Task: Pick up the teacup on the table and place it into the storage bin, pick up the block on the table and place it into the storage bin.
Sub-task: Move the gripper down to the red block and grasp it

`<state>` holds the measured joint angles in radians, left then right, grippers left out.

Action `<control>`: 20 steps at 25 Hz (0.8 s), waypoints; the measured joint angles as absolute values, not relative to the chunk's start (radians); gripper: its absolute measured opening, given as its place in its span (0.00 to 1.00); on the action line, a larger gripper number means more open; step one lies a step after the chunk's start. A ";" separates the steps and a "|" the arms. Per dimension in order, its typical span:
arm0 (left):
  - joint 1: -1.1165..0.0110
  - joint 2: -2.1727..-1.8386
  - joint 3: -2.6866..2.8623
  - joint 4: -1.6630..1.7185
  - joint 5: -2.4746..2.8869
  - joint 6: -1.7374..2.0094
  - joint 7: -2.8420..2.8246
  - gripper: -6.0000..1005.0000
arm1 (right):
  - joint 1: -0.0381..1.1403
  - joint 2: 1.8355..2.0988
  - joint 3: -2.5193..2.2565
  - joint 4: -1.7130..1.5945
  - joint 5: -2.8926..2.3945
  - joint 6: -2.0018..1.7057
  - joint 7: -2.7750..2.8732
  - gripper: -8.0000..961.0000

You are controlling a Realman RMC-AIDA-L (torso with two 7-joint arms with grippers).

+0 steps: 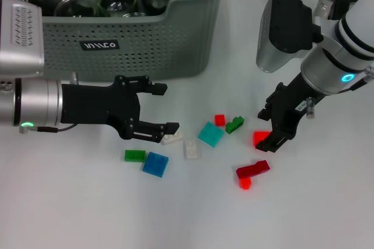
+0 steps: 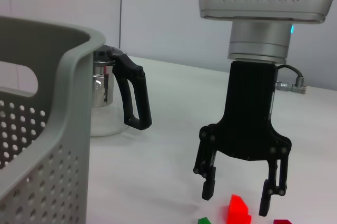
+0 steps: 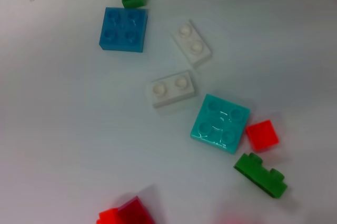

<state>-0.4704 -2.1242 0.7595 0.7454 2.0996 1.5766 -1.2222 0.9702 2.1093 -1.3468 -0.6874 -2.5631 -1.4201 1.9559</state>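
Both arms are built alike: fat silver-white cylinders ending in matte black hardware. The left gripper point(image 1: 168, 109) has two black jointed fingers on a black block, behind it a brushed silver sleeve with a green light and a thin grey cable. A silver housing with slotted vents sits above. The right gripper point(image 1: 270, 129) is black too, below a white wrist with a blue-lit ring.

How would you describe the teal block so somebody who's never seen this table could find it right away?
Start at the storage bin and look to the scattered blocks on the table in front of it. The teal block lies mid-cluster, between a white block and a small red cube. It is the only teal piece, square and four-studded.
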 joint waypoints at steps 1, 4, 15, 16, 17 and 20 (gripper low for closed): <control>-0.471 -2.125 0.760 0.745 2.100 1.576 -1.222 0.87 | 0.970 2.110 -1.347 -0.687 -2.563 -1.419 1.956 0.74; -0.471 -2.124 0.757 0.745 2.100 1.575 -1.223 0.87 | 0.970 2.110 -1.348 -0.687 -2.559 -1.419 1.961 0.74; -0.472 -2.125 0.759 0.737 2.100 1.550 -1.224 0.87 | 0.962 2.111 -1.373 -0.686 -2.536 -1.402 1.967 0.72; -0.473 -2.125 0.759 0.736 2.100 1.549 -1.224 0.87 | 0.962 2.111 -1.376 -0.686 -2.535 -1.401 1.967 0.72; -0.473 -2.125 0.759 0.736 2.100 1.549 -1.224 0.87 | 0.961 2.111 -1.381 -0.685 -2.532 -1.399 1.968 0.72; -0.473 -2.125 0.757 0.735 2.100 1.549 -1.224 0.87 | 0.963 2.111 -1.394 -0.673 -2.516 -1.395 1.968 0.72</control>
<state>-0.4729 -2.1248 0.7568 0.7350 2.1001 1.5488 -1.2243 0.9628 2.1107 -1.3940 -0.6731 -2.5165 -1.3953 1.9678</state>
